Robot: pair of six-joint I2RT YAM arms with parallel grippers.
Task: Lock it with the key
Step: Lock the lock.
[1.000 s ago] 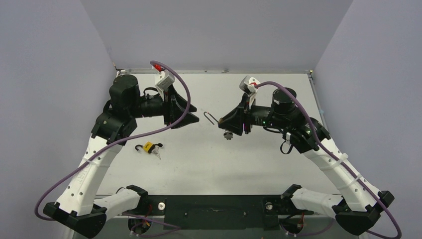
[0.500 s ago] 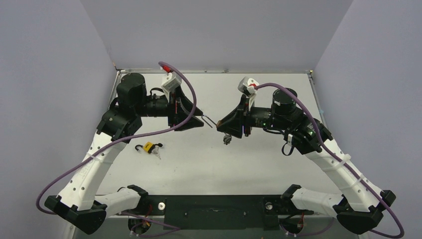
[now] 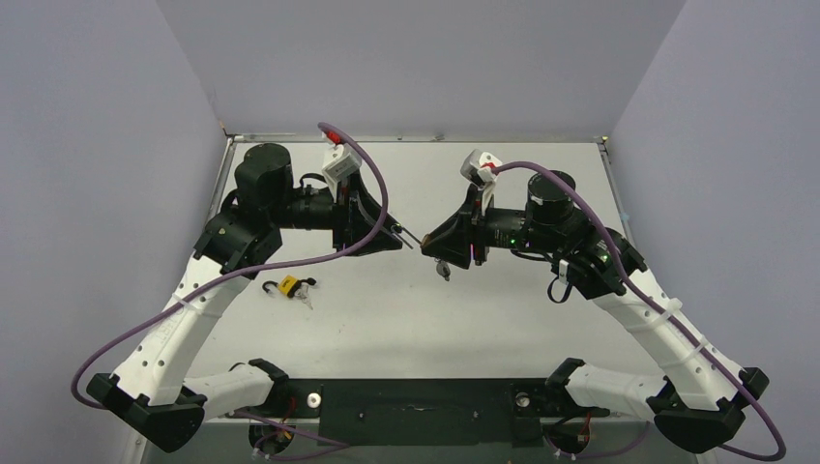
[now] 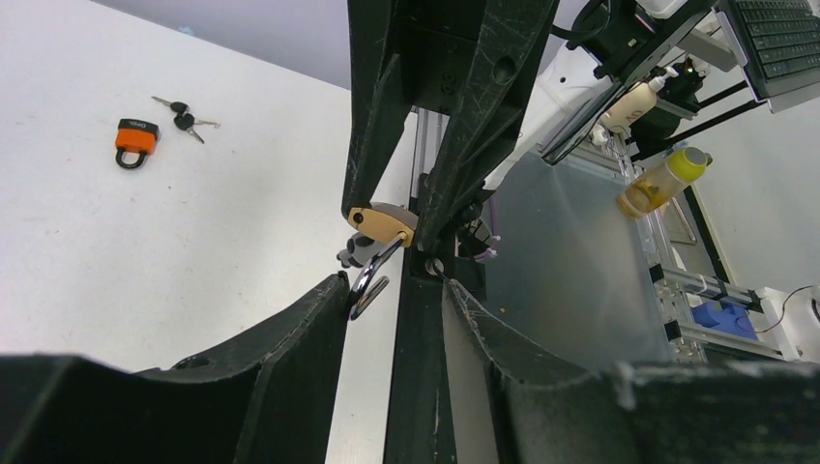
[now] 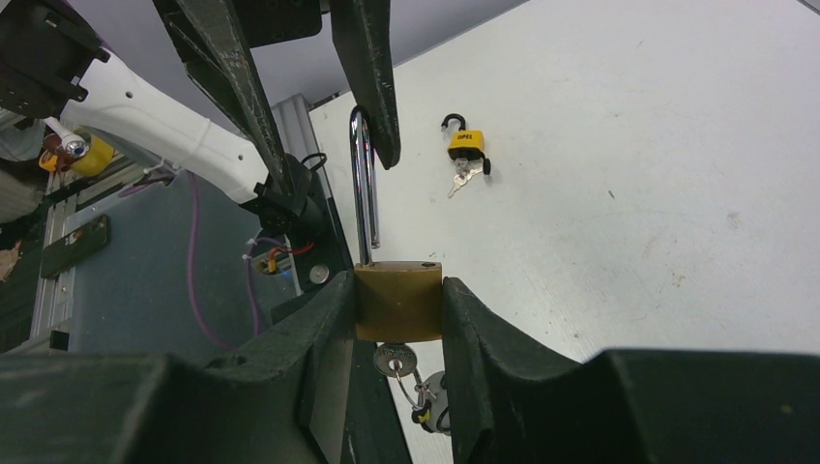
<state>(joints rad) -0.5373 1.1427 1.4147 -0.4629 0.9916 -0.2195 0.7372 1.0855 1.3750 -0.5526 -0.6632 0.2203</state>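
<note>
Showing 2 black robot grippers meeting tip to tip above a white table (image 3: 503, 319). Finds the right gripper (image 5: 396, 282) clamped on the flat sides of a brass padlock (image 5: 398, 307), held in mid-air with the silver shackle (image 5: 362, 164) swung open and pointing at the other arm. Finds a key (image 5: 392, 362) seated in the keyhole underneath, with a key ring (image 5: 425, 406) dangling below. Finds the left gripper (image 4: 392, 290) with jaws apart, straddling the free end of the shackle, off centre and close against 1 finger; cannot tell touching from just beside. Shows a 2nd padlock (image 3: 288, 284), yellow, lying with its own keys on the table well apart to the left, playing no part.

Judging from this, risks several faults. Risks skewing the free end past the hole in the body, through a push from off centre. Risks sliding or twisting the smooth brass body between the right fingers under hard pressure, loosening the only hold and dropping lock and key to the table. Risks popping the thin round shackle out sideways under a squeeze from the left fingers. Risks tugging the key out of the keyhole through a knock to the dangling ring. Needs a free gripper for turning the key afterwards; risks springing the shackle open again by letting go too early.
</note>
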